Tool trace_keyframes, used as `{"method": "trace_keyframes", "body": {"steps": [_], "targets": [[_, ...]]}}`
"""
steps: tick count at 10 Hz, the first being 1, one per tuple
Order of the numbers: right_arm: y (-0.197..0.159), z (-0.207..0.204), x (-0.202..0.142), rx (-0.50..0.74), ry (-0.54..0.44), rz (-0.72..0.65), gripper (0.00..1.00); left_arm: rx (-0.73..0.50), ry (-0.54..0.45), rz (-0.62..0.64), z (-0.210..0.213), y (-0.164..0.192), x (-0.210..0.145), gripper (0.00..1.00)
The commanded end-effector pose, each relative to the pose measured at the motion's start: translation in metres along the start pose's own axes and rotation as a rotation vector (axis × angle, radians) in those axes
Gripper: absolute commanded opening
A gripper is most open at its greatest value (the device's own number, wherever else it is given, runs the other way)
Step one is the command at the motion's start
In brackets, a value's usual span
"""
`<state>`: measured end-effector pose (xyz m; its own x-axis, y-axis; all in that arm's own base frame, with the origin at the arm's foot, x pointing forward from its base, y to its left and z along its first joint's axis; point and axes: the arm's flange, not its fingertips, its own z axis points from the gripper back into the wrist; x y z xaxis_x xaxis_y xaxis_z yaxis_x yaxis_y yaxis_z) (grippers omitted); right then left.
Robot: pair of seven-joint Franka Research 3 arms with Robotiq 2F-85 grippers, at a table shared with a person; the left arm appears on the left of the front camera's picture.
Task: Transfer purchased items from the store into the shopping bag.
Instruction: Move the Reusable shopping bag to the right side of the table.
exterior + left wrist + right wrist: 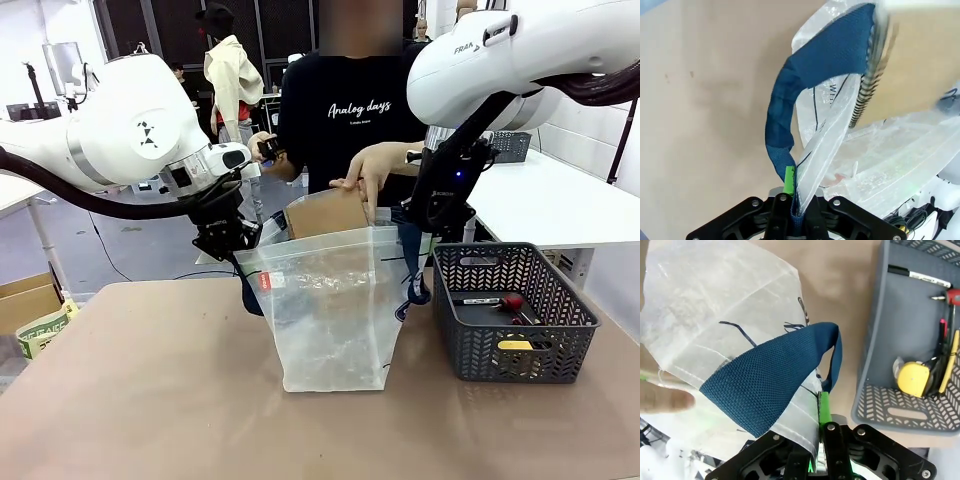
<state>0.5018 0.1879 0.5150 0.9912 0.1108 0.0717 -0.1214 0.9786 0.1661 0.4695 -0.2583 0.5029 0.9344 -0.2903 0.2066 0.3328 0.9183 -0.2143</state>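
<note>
**Claws.** The left claw [228, 243] is clenching on the upper left edge of the shopping bag [335, 310]. In the left wrist view, the clear film and the foot of a navy strap handle [790, 100] are sitting pinched between its two fingers, against a green pad [789, 180]. The right claw [428, 215] is clenching in the same way on the bag's opposite upper edge. There the film and the second navy strap [775, 375] are lying nipped between its fingers.

**Shopping bag.** The bag is hanging between the two claws with its mouth spread open. Its bottom is resting on the table [150, 400], near the middle. A small red tag [264, 281] is showing on the bag's left seam.

**Item in transfer.** A person's hand [372, 165] is reaching in from the far side and gripping the top edge of a tan kraft-covered pad [325, 212]. The pad is standing upright in the bag's mouth, with its lower part showing through the film. In the left wrist view, a spiral wire binding [865, 95] is running along one edge of the pad.

**Basket.** The basket [510, 350], dark grey with mesh walls, is standing on the table just beside the bag on the robot's right. It is sitting apart from both claws. Lying inside it are:
- a yellow round piece [912, 377]
- a white marker pen [917, 275] with dark ends
- a red-handled tool [512, 300]

The smaller dark bits around these are lying too tangled to identify.
</note>
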Motion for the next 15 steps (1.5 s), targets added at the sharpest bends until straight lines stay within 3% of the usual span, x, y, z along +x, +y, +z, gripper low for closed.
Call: {"method": "trace_keyframes", "body": {"steps": [1,2,3,15], "targets": [[-0.031,0.004,0.004,-0.04,0.004,-0.021,0.0,0.067,0.011,-0.007,0.006,0.027,-0.007,0.0],[-0.03,0.003,0.004,-0.026,0.01,-0.008,0.0,0.056,0.018,-0.018,0.006,0.026,-0.007,0.0],[0.0,0.0,0.0,0.0,0.0,-0.002,0.0,0.0,-0.001,0.0,0.0,0.0,0.0,0.0],[0.0,0.0,0.0,0.0,0.0,-0.002,0.0,0.0,-0.001,0.0,0.0,0.0,0.0,0.0]]}}
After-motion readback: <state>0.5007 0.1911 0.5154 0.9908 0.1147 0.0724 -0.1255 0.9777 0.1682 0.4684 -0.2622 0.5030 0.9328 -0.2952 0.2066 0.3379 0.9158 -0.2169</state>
